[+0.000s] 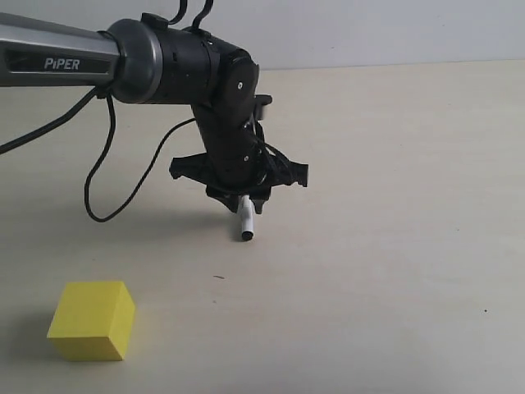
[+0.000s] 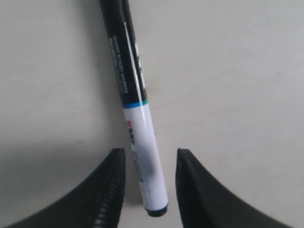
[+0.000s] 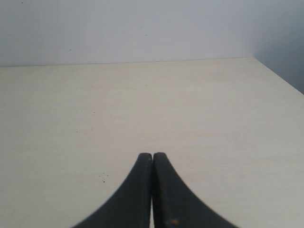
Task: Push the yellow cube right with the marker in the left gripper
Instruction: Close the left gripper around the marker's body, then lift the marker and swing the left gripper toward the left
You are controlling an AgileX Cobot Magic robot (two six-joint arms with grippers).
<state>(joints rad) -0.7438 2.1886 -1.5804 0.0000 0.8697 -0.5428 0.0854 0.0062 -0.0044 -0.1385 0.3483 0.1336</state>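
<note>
The yellow cube (image 1: 92, 320) rests on the table at the front left, well clear of the arm. My left gripper (image 1: 244, 201) hangs over the table's middle, pointing down. The marker (image 2: 142, 137) lies between its two fingers, its black cap reaching out beyond the tips and its white barrel and black end (image 1: 246, 228) sticking out toward the front. In the left wrist view the jaws stand apart, with a thin strip of table showing on each side of the barrel. My right gripper (image 3: 152, 156) is shut on nothing above bare table and does not show in the exterior view.
A black cable (image 1: 98, 185) loops down from the left arm behind the cube. The pale table (image 1: 394, 271) stretches to the right and meets a white wall at the back. Its far right edge (image 3: 278, 78) shows in the right wrist view.
</note>
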